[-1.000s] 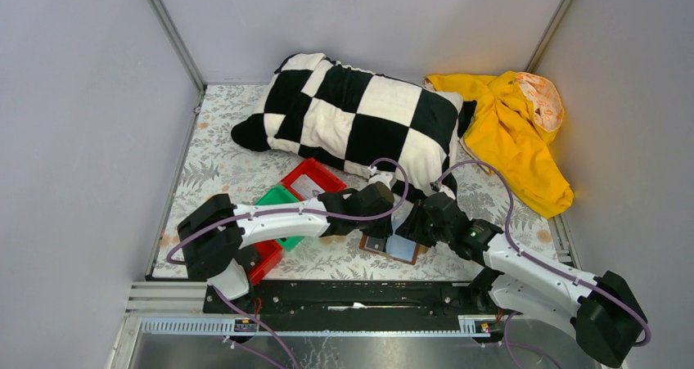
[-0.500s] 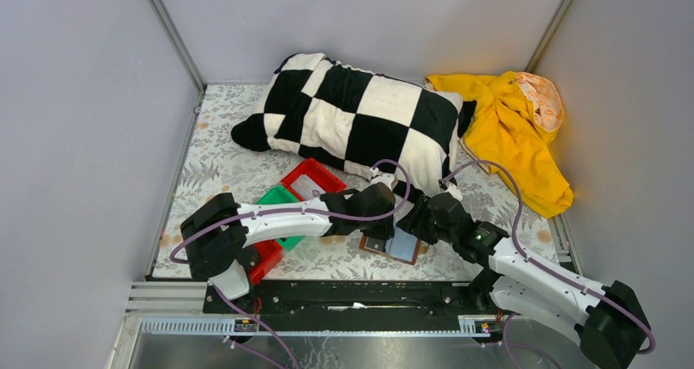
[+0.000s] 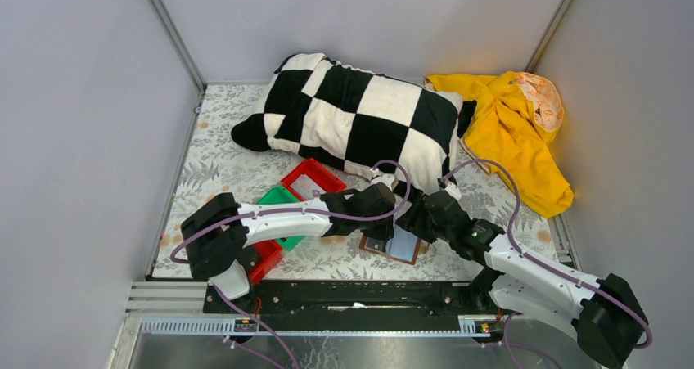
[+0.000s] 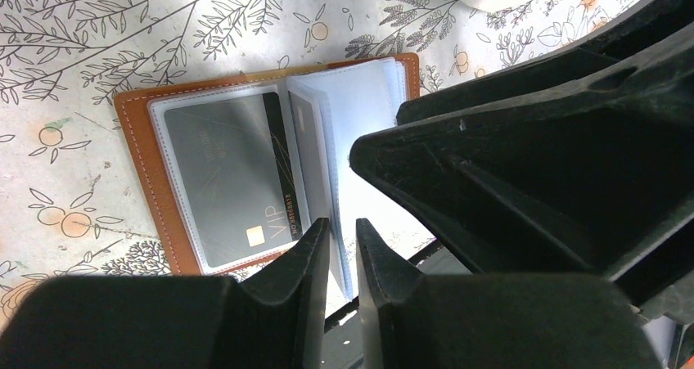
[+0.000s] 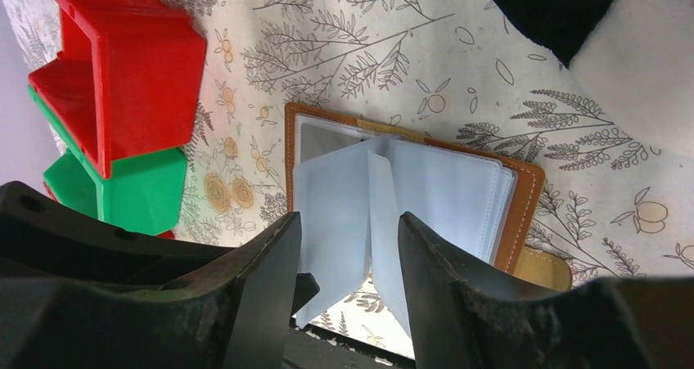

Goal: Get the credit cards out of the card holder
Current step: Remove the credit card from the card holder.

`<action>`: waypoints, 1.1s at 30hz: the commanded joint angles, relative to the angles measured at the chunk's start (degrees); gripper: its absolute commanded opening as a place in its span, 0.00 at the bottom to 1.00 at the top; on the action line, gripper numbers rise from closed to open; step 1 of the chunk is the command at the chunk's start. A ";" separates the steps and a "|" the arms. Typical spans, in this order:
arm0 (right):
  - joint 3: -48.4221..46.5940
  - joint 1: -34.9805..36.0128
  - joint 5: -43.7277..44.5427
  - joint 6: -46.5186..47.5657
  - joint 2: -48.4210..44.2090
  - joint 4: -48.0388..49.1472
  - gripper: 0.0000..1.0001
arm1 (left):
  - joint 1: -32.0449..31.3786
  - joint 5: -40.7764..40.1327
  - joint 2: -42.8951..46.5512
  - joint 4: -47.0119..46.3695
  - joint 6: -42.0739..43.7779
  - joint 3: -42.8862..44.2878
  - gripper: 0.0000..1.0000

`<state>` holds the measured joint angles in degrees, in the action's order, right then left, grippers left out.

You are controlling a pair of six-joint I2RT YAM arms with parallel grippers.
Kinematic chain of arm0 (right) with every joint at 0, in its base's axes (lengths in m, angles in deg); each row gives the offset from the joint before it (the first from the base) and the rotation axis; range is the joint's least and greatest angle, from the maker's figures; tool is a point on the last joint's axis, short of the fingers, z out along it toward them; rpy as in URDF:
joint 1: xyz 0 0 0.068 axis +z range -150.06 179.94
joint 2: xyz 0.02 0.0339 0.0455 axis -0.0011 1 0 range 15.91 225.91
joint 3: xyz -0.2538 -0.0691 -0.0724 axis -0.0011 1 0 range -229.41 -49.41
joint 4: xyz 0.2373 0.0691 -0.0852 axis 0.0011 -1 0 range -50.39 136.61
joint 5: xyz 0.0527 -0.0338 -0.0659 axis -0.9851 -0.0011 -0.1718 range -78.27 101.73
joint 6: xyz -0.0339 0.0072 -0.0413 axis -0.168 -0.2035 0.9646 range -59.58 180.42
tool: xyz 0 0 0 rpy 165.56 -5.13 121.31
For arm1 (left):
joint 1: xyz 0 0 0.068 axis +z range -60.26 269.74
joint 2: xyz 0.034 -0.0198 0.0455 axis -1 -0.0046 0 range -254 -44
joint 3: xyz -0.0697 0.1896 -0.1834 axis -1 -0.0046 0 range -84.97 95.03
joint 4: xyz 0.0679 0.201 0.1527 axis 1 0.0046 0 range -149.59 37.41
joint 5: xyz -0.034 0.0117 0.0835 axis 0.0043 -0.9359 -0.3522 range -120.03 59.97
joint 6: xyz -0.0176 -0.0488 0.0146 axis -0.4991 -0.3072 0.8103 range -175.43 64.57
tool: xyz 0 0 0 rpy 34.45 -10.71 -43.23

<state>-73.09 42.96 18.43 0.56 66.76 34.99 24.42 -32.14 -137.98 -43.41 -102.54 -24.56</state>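
The brown card holder (image 3: 407,256) lies open on the flowered cloth between both grippers. In the left wrist view its brown cover (image 4: 139,164) frames clear sleeves, and one sleeve holds a grey VIP card (image 4: 225,173). My left gripper (image 4: 342,246) is nearly closed, its fingers either side of the edge of a raised pale sleeve. In the top view it (image 3: 378,236) sits at the holder's left side. My right gripper (image 5: 348,254) is open, its jaws either side of the upright sleeves of the holder (image 5: 524,213). In the top view it (image 3: 412,222) is just right of the holder's middle.
A red bin (image 3: 307,181), a green bin (image 3: 274,201) and another red bin (image 3: 266,258) stand left of the holder, under the left arm. A checkered pillow (image 3: 352,115) lies behind. A yellow cloth (image 3: 515,132) lies at the back right.
The right arm has shifted slightly, its gripper staying over the holder. The left arm and the holder have barely moved.
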 commanded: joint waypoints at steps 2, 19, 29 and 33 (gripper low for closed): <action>-2.98 0.39 2.69 0.09 0.13 1.82 0.55 | -0.34 0.52 -0.26 -2.30 0.27 1.03 0.22; -2.30 0.41 0.63 0.10 4.03 3.80 0.55 | -0.33 0.79 -0.67 -2.48 0.18 1.00 0.21; -1.37 0.41 1.38 -0.04 2.41 2.06 0.55 | -0.34 0.11 -0.53 -2.10 0.35 1.14 0.23; -1.76 0.39 2.27 0.05 0.92 0.95 0.55 | -0.33 -0.13 -0.68 -1.70 0.44 0.98 0.24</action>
<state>-73.94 42.96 18.32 0.56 69.62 36.94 24.42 -31.73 -138.68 -43.76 -102.52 -24.59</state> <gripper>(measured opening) 0.550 0.229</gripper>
